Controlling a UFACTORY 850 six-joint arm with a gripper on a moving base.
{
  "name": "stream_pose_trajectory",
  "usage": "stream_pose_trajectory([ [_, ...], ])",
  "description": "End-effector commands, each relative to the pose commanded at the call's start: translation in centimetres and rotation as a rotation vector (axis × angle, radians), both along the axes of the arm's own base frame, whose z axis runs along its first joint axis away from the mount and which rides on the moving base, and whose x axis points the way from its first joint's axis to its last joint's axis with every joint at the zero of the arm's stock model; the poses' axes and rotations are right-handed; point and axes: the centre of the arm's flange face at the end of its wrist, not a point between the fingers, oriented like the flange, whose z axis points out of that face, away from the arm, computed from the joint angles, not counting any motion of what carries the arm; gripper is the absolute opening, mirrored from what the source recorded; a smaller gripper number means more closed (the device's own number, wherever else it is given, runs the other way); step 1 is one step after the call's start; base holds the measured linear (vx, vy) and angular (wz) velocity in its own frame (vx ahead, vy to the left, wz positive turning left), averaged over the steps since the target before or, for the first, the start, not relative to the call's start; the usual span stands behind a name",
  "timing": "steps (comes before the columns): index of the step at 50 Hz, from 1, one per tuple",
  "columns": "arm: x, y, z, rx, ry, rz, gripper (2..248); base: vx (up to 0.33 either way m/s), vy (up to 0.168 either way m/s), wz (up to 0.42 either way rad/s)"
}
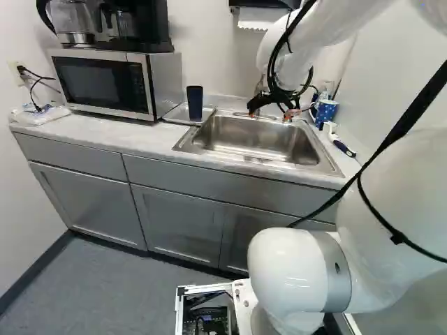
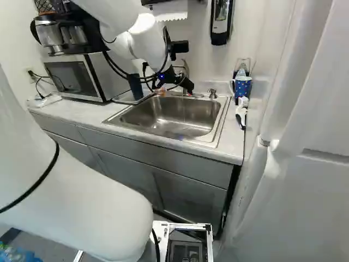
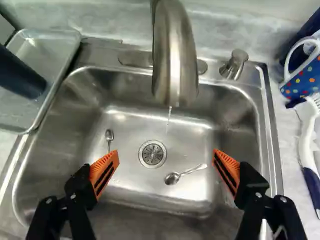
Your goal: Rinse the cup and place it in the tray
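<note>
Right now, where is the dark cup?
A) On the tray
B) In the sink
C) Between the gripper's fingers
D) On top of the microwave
A: the dark cup stands on the tray beside the sink, while the gripper is open over the sink with nothing between its fingers.

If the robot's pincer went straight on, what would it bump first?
Probably the sink's bottom, near the drain; the tap looks just off its path, but depth is unclear.
</note>
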Motion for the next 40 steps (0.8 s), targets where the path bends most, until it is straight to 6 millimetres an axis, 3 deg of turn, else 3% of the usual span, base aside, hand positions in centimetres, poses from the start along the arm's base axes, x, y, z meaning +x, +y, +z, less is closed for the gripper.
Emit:
stream_pose_trajectory([
  [40, 0.22, -0.01, 0.17, -0.001, -0.031, -0.001, 247, 0.000, 0.000, 0.000],
])
